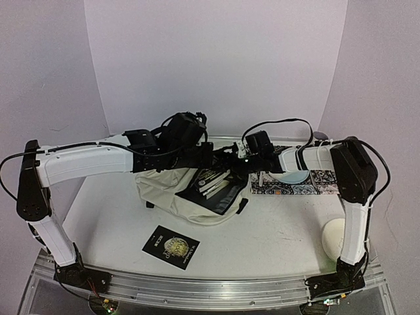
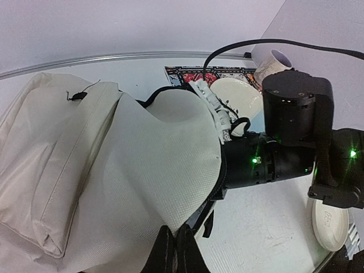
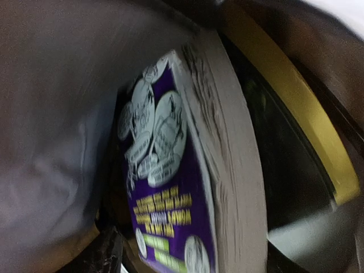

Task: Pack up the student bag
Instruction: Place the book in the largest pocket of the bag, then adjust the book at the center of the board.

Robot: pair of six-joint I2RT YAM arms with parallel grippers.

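While the left pincer point(image 2: 173, 250) is pressed together on its lifted flap edge, the student bag point(image 1: 164, 190) lies open at mid-worktop point(image 1: 262, 230).
Inside its dark mouth a thick purple-covered book point(image 3: 170, 187) stands tilted; the right pincer point(image 1: 230, 164) sits at that mouth, spread or gripping one cannot tell. Right of the bag lies a patterned mat point(image 1: 321, 184) carrying a pale plate point(image 1: 292, 176), partly behind the right arm. A black card point(image 1: 170, 247) lies in front, apart from the bag.
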